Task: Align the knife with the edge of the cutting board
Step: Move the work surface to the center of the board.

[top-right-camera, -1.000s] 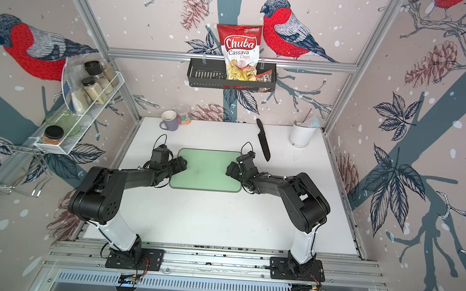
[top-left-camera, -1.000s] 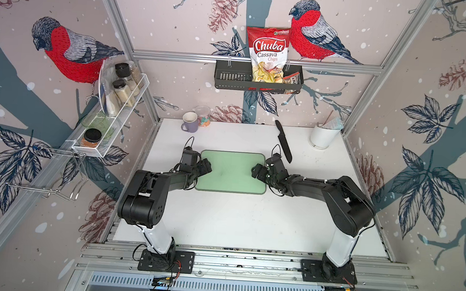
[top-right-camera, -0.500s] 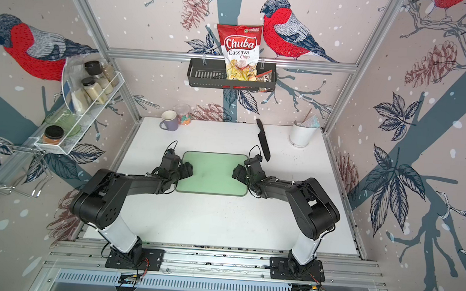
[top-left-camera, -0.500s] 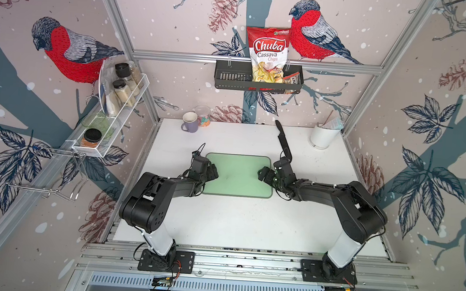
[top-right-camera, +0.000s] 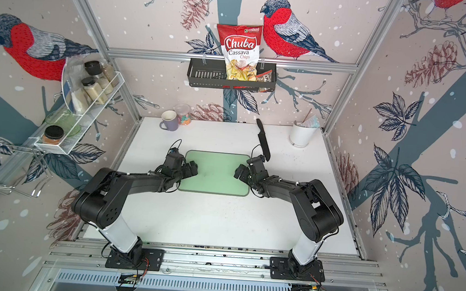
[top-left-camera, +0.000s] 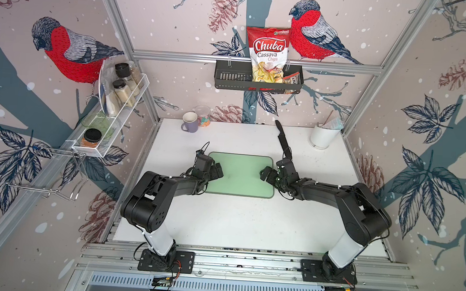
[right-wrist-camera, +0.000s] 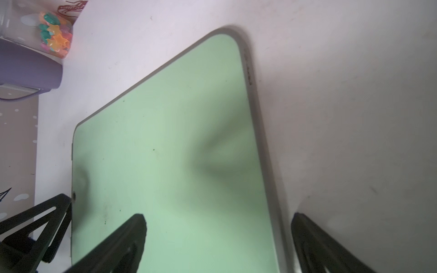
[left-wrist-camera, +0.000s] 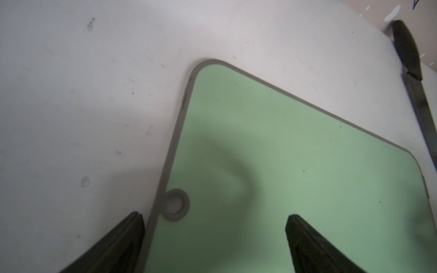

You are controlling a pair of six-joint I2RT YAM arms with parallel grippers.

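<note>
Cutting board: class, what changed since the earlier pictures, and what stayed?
The pale green rectangular cutting board slid toward the robot's right, nearer the all-black kitchen knife; the left gripper travelled with it, then opened. Knife unmoved; right gripper stayed open.

txt: "Chuba Cassava Chips" | on: chips bag (top-left-camera: 266, 55) | loc: blk wall basket (top-left-camera: 231, 79)
</note>
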